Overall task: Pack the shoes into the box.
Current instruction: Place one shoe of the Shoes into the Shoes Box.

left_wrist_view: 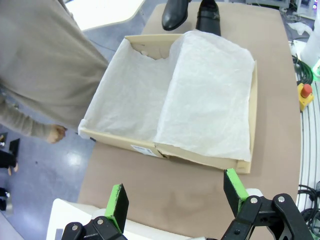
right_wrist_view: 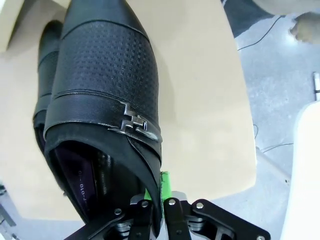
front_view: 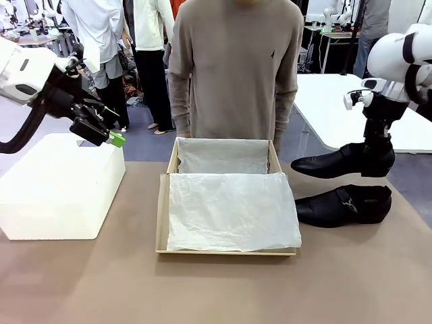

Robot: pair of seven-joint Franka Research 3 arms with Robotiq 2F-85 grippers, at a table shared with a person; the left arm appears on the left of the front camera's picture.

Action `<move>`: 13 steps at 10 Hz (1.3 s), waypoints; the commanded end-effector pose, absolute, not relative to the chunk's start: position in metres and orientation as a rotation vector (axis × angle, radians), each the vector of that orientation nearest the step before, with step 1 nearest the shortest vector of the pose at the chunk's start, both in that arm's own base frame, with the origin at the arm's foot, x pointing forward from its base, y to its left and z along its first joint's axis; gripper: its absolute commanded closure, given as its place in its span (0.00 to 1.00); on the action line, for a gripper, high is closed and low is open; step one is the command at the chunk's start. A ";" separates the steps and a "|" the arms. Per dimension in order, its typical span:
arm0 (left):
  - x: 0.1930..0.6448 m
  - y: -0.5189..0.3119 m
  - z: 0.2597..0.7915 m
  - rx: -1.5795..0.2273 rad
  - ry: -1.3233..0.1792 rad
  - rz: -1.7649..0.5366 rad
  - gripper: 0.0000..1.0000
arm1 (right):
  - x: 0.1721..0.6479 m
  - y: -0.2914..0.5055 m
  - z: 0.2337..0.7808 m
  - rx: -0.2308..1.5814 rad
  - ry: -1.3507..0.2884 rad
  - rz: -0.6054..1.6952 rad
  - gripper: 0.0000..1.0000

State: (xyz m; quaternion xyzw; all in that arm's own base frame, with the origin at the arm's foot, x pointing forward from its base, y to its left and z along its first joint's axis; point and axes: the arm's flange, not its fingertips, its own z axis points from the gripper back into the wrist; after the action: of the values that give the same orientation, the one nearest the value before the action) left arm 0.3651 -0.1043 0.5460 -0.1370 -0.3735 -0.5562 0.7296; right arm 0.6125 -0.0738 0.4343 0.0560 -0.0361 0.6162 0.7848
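The brown cardboard box (front_view: 163,209) lies open mid-table, lined with white tissue paper (front_view: 229,209). One glossy black shoe (front_view: 341,163) hangs above the table's right side, toe toward the box. My right gripper (front_view: 378,152) is shut on its heel-side wall. In the right wrist view this shoe (right_wrist_view: 105,95) shows its metal buckle, with my right gripper (right_wrist_view: 156,200) pinching the collar. The other shoe (front_view: 344,206) rests on the table just below, also seen at the left edge (right_wrist_view: 47,75). My left gripper (front_view: 111,138) hovers open over the white box, and its fingers (left_wrist_view: 117,205) point toward the box (left_wrist_view: 127,145).
A large white box (front_view: 61,189) stands at the table's left. A person (front_view: 233,67) in a beige sweater stands right behind the cardboard box, one hand (left_wrist_view: 55,134) hanging beside it. A white table (front_view: 331,108) lies beyond at the right. Bare tabletop (front_view: 216,290) stretches along the front.
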 end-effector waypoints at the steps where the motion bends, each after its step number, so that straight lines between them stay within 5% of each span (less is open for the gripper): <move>1: 0.368 -0.103 0.545 -0.321 -0.835 -1.240 0.00 | 0.614 -0.071 0.462 0.081 -0.031 1.345 1.00; 13: 0.368 -0.103 0.545 -0.321 -0.835 -1.240 0.00 | 0.604 -0.070 0.479 0.104 -0.032 1.367 1.00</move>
State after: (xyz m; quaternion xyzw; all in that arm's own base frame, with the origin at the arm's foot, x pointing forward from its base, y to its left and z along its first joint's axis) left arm 0.3651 -0.1043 0.5460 -0.1370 -0.3735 -0.5562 0.7296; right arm 0.6033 -0.0709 0.4745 0.0545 -0.0100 0.6300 0.7746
